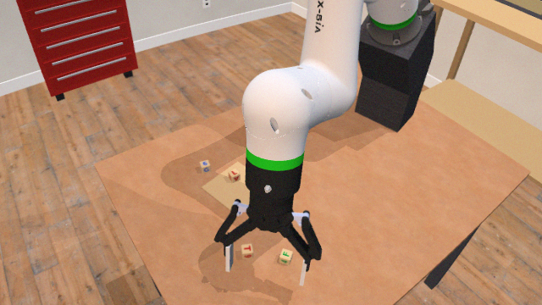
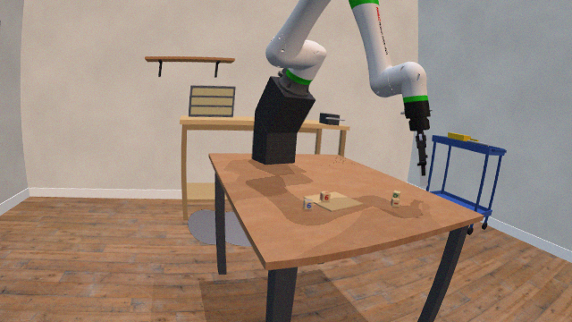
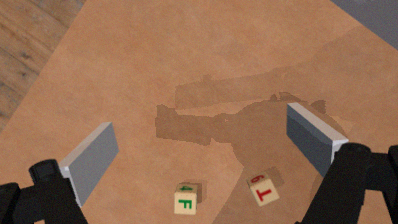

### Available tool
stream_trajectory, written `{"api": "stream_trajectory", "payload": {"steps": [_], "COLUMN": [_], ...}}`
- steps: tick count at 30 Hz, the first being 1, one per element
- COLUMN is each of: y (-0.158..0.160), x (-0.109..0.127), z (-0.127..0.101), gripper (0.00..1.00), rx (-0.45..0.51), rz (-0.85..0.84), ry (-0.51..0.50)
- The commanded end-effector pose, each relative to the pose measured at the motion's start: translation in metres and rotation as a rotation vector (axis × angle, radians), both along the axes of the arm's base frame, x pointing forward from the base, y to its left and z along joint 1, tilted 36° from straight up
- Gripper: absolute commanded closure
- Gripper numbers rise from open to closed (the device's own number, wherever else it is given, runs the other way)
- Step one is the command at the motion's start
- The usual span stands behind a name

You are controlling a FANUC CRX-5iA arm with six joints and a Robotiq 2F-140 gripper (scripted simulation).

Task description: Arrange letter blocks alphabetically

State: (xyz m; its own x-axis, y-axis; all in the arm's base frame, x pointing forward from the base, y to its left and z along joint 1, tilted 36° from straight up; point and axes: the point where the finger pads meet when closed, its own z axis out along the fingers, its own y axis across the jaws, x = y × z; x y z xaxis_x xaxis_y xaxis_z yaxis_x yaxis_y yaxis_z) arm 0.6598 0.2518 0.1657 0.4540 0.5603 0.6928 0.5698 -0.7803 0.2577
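End effector (image 1: 267, 260): wide open, empty, high above the bench (image 1: 402, 203).
T block (image 1: 247, 251) and F block (image 1: 285, 256): below it, between the fingers, off the mat (image 1: 222, 191).
L block (image 1: 234, 174): beyond, on mat.
Numbered block (image 1: 205, 165): farther, off mat.
Remaining, by judgement: two placements, ordering.

The table (image 2: 286, 241) is warm orange-brown wood on dark legs, and the mat (image 1: 220, 188) on it is a paler tan. Every block is cream: one carries a green F (image 1: 285, 256), one a red T (image 1: 247, 251), one a red L (image 1: 234, 174), one blue markings (image 1: 205, 165). The arm (image 1: 292, 97) is white with bright green bands, ending in a black gripper (image 1: 267, 258) with grey pads (image 3: 92, 160). The drawer cabinet (image 1: 78, 40) is red with silver handles, and the cart (image 2: 465, 148) is blue.
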Motion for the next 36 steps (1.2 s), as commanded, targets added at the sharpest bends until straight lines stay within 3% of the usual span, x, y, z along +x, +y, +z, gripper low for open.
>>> {"api": "stream_trajectory", "payload": {"steps": [1,5,7,36], "y": [-0.003,-0.003,-0.01,-0.01], "x": [-0.009,-0.009,-0.025,-0.025], "z": [-0.005,-0.005,-0.013,-0.013], "gripper": [0.0,0.0,0.0,0.0], "rx": [0.004,0.004,0.008,0.008], "rz": [0.005,0.005,0.017,0.017], "ry": [-0.018,-0.018,-0.036,-0.036]}}
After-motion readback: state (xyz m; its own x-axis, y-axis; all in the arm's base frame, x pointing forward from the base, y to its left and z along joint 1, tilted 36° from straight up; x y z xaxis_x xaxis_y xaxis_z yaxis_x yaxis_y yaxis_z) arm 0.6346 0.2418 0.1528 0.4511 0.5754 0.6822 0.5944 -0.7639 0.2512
